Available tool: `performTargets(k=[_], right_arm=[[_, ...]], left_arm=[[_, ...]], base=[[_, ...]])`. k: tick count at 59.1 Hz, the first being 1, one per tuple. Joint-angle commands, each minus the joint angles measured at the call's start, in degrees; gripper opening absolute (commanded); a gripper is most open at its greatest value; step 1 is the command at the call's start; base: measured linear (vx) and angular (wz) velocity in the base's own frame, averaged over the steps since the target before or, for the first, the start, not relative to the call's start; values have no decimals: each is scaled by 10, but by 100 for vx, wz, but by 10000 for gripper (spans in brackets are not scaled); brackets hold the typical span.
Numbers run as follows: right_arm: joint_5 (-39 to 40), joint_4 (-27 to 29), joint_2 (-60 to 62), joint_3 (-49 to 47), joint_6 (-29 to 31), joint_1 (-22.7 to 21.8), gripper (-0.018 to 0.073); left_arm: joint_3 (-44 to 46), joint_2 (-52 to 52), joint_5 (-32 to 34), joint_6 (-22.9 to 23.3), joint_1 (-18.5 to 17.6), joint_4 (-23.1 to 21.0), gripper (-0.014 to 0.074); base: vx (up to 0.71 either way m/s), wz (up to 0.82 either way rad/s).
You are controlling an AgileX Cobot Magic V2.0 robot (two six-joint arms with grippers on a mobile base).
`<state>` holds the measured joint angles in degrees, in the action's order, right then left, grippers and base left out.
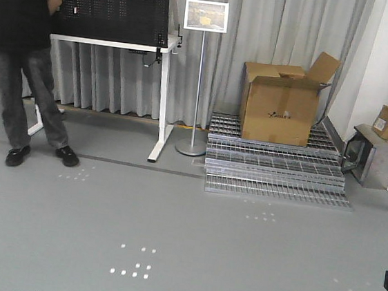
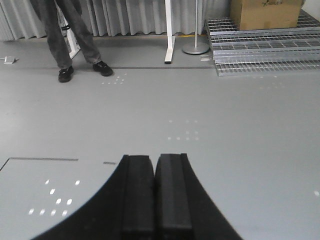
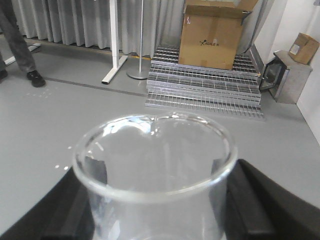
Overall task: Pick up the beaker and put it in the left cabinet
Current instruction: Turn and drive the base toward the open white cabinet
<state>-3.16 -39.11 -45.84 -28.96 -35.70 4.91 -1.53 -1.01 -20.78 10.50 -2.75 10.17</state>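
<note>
Glass beaker (image 3: 155,165) sits clamped in the right gripper (image 3: 156,212), left gripper (image 2: 156,197) pressed together, empty; carrying step, next must find the unseen left cabinet

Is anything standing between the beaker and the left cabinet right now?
Cannot tell: the cabinet shows in no view. The beaker sits between the right gripper's fingers, and bare grey floor lies directly ahead of it, then metal gratings with a cardboard box on them.
</note>
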Motion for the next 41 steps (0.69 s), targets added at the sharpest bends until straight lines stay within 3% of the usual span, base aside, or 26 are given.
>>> performTargets(k=[1,41], right_arm=[[38,-5,3,-19,4,-4,-1],[38,-5,3,-19,4,-4,-1]], left_arm=[[9,-6,43,2,-3,2,4],[9,-6,43,2,-3,2,4]], base=[[78,-6],[74,-14]])
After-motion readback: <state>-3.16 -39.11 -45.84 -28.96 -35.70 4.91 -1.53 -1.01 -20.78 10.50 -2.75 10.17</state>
